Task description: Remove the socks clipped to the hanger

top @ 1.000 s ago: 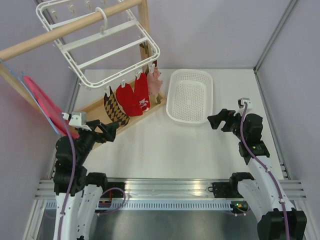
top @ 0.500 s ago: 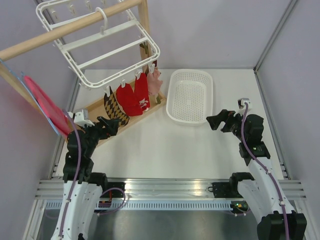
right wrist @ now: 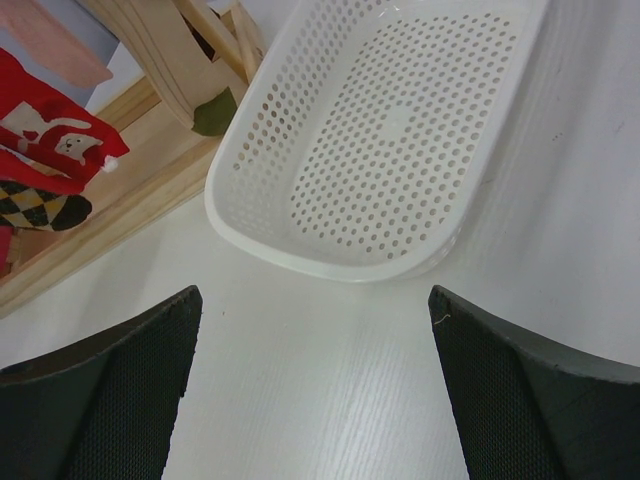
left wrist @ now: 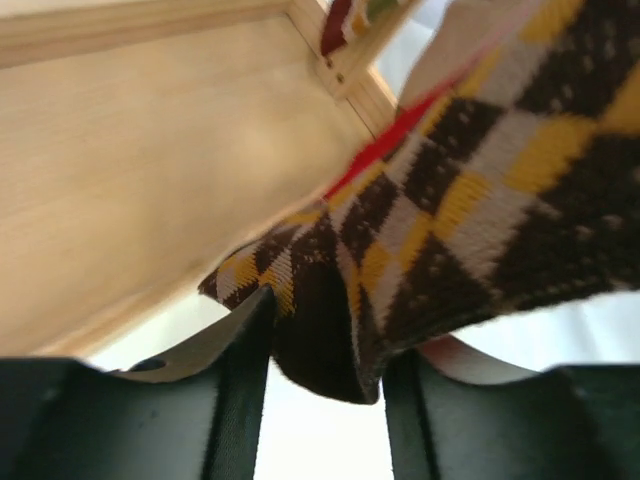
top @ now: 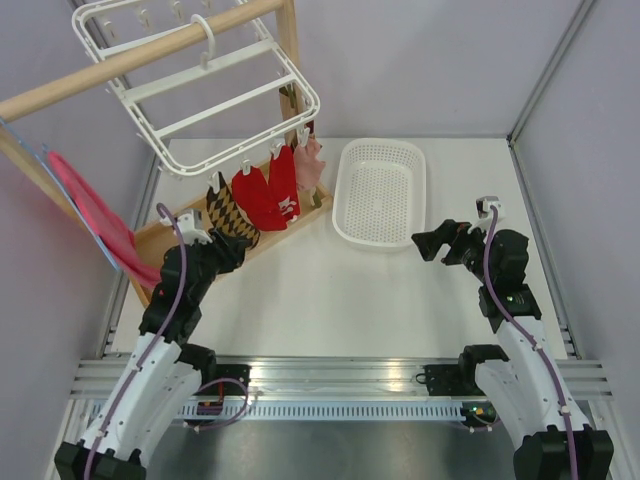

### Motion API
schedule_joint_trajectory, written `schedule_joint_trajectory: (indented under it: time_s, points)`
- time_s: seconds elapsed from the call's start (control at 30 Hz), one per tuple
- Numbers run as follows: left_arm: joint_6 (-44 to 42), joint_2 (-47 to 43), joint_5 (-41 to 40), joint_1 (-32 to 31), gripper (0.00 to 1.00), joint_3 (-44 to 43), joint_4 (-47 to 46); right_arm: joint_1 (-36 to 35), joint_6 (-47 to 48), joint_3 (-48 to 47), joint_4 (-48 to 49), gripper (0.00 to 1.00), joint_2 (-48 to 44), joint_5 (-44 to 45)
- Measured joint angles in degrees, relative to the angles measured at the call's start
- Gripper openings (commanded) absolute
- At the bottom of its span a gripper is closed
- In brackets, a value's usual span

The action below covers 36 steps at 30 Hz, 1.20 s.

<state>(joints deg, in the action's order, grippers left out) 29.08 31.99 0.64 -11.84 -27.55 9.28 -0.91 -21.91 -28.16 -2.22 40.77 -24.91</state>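
Brown-and-cream diamond-checkered sock (left wrist: 450, 220) fills my left wrist view, its dark toe hanging down between the two black fingers (left wrist: 240, 400) of my left gripper (left wrist: 325, 370). A second ago this gripper sat back from the socks, higher and to the left. Since then my left arm has lowered it to the bottom of this sock

My left jaws have narrowed around the toe and the fabric touches both inner faces, so I judge them to be pinching it. I cannot tell how firmly

The sock is clipped by its cuff to the lower rail of the large white plastic drying hanger (top: 260, 146), whose hook sits over the rod of the wooden rack (top: 140, 55) at the back left. Next to it hang the red socks with white marks (top: 265, 195) and a pale pink sock (top: 312, 160), also clipped on. None has come off over this second

My right gripper (right wrist: 312, 300) has barely shifted. Its fingers are spread wide and hold nothing, and it hovers over the white table (top: 330, 290) on the near side of the white perforated plastic basket (top: 380, 190)

In my judgement the reach is finished and the first pull comes next. No sock has been removed yet — every one remains to be taken off
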Motion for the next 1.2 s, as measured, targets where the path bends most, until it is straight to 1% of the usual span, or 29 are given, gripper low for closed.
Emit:
schedule_joint_trajectory:
  time_s: [0.13, 0.3, 0.33, 0.37, 0.4, 0.47, 0.57, 0.63, 0.73, 0.83, 0.87, 0.97, 1.03, 1.1, 1.2]
  points:
    - [-0.6, 2.8, -5.5, -8.2, 0.32, 0.0, -1.0, 0.0, -0.2, 0.0, 0.0, 0.98, 0.3, -0.1]
    - [-0.8, 0.8, -10.3, -9.3, 0.17, 0.6, -1.7, -0.1, -0.2, -0.1, 0.0, 0.98, 1.3, 0.0]
    - [-0.9, 0.0, -11.1, -9.3, 0.13, 0.9, -1.9, -0.2, -0.2, -0.1, 0.0, 0.97, 1.4, 0.0]
    - [-0.9, -0.7, -11.7, -9.3, 0.07, 1.2, -2.1, -0.5, -0.2, -0.2, 0.0, 0.96, 1.6, 0.0]
    - [-0.9, -1.4, -12.3, -9.3, 0.04, 1.5, -2.2, -0.8, -0.2, -0.3, 0.0, 0.95, 1.7, 0.2]
    - [-1.0, -2.5, -13.0, -9.5, 0.02, 1.8, -2.3, -2.0, -0.3, -0.7, 0.0, 0.94, 2.0, 0.7]
    - [-1.0, -5.2, -14.0, -10.3, 0.02, 2.4, -2.3, -6.1, -0.2, -1.6, 0.0, 0.94, 2.0, 2.8]
    - [-0.9, -7.0, -14.1, -10.9, 0.02, 2.5, -1.9, -10.6, -0.1, -2.3, 0.1, 0.93, 1.9, 5.7]
    - [-0.2, -9.2, -13.6, -11.7, 0.02, 2.1, -1.6, -19.3, 0.1, -2.9, 0.3, 0.92, 1.9, 11.5]
    - [1.0, -9.2, -12.2, -12.6, 0.02, 0.7, -0.9, -31.0, 0.1, -3.6, 2.0, 0.91, 3.8, 19.3]
    - [1.4, -9.2, -11.9, -13.0, 0.02, 0.2, -0.5, -36.3, 0.3, -4.3, 2.6, 0.91, 5.2, 22.8]
    - [2.4, -8.6, -11.0, -14.1, 0.02, -1.4, 0.1, -51.0, 1.2, -7.4, 5.2, 0.91, 11.6, 33.1]
    - [3.0, -7.9, -10.8, -14.6, 0.02, -2.3, 0.6, -58.8, 2.3, -8.9, 8.4, 0.92, 15.9, 38.0]
    - [3.5, -7.1, -10.8, -15.1, 0.02, -3.0, 1.5, -64.2, 3.6, -10.3, 11.6, 0.91, 19.6, 42.3]
    - [3.9, -6.4, -11.0, -16.0, 0.02, -3.6, 2.9, -68.5, 6.2, -13.2, 16.6, 0.92, 25.2, 47.2]
